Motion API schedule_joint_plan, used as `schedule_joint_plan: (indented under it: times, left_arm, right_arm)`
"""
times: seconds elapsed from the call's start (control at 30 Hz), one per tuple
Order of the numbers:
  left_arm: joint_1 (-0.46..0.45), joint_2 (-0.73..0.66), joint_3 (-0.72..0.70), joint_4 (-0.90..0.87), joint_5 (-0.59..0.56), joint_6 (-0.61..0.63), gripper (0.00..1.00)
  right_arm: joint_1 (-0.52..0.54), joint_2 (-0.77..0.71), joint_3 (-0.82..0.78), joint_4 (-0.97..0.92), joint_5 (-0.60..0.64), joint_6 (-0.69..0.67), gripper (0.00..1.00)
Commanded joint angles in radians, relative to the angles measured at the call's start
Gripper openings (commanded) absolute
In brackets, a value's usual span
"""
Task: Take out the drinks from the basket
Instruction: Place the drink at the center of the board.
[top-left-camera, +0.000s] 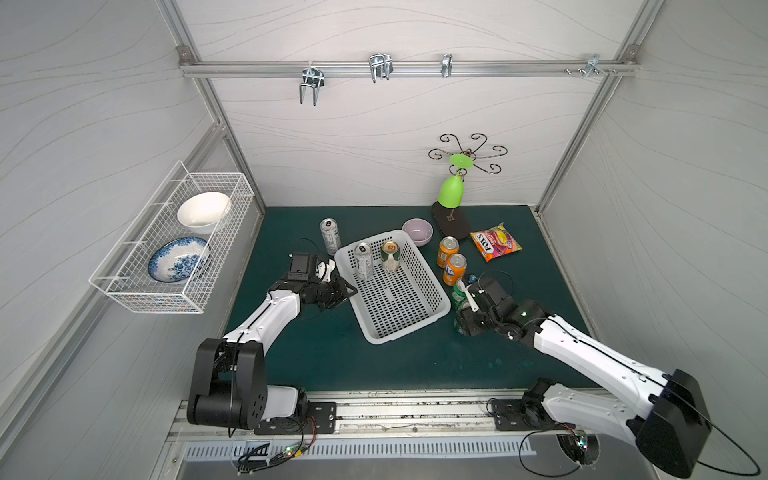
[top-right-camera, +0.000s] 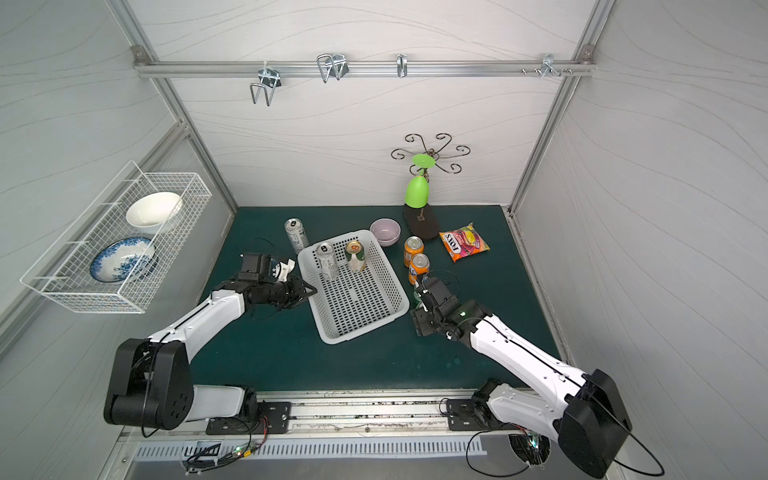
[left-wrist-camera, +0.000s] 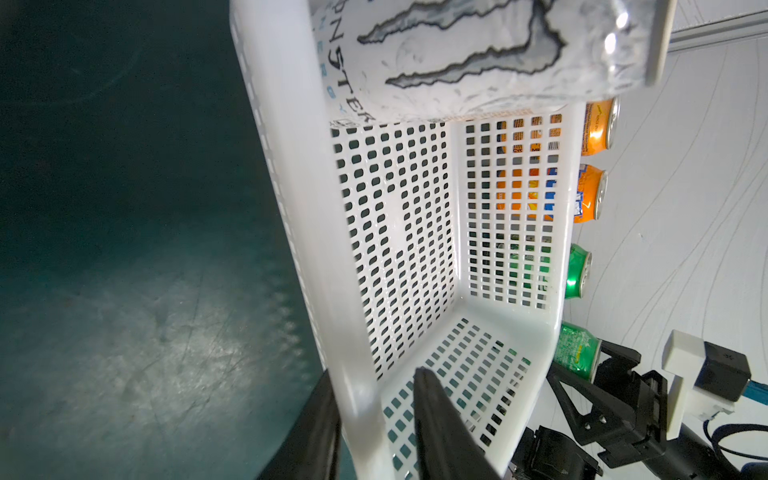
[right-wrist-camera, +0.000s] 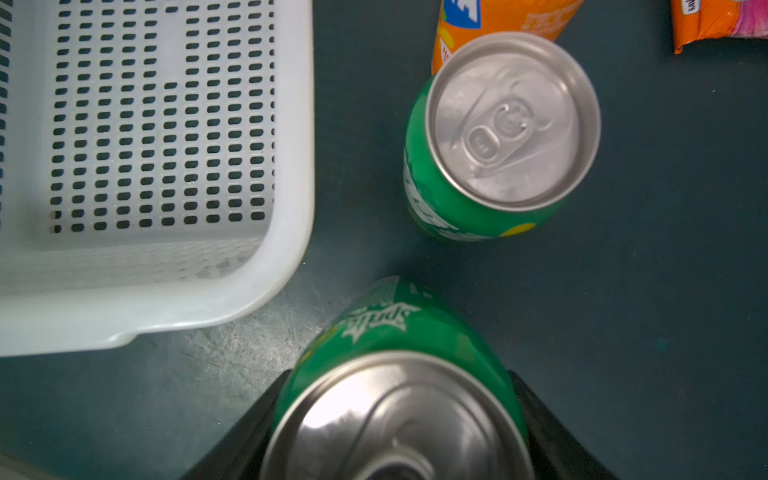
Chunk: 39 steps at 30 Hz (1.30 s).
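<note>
Teal mat (top-left-camera: 332, 365); white perforated basket (top-left-camera: 399, 295); left end effector (top-left-camera: 351, 289) seemingly pinching rim; right end effector (right-wrist-camera: 399, 378) holding green can (right-wrist-camera: 386, 328)

Green mat (top-left-camera: 332, 353) with basket (top-left-camera: 399, 303), silver can (top-left-camera: 330, 241), orange cans (top-left-camera: 448, 251), lilac bowl (top-left-camera: 417, 231), candy bag (top-left-camera: 495, 242)

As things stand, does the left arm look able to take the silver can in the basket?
Probably not yet: the left tool seems clamped on the basket wall. The silver can stands just beyond, nothing between.
</note>
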Motion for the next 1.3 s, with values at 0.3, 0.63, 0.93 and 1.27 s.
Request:
schedule_joint_plan:
  times: [0.3, 0.63, 0.93, 1.27]
  left_arm:
    - [0.004, -0.019, 0.042, -0.013, -0.004, 0.024, 0.32]
    - [0.004, -0.034, 0.050, -0.030, -0.015, 0.030, 0.34]
    - [0.004, -0.054, 0.069, -0.063, -0.047, 0.037, 0.44]
    - [0.004, -0.127, 0.206, -0.258, -0.217, 0.122, 0.67]
  right_arm:
    - [-0.014, 0.037, -0.011, 0.093, -0.011, 0.028, 0.55]
    - [-0.016, 0.029, -0.008, 0.070, -0.003, 0.034, 0.68]
    - [-0.026, -0.005, 0.002, 0.038, 0.005, 0.020, 0.79]
    - [-0.035, -0.094, 0.140, -0.108, 0.030, -0.038, 0.99]
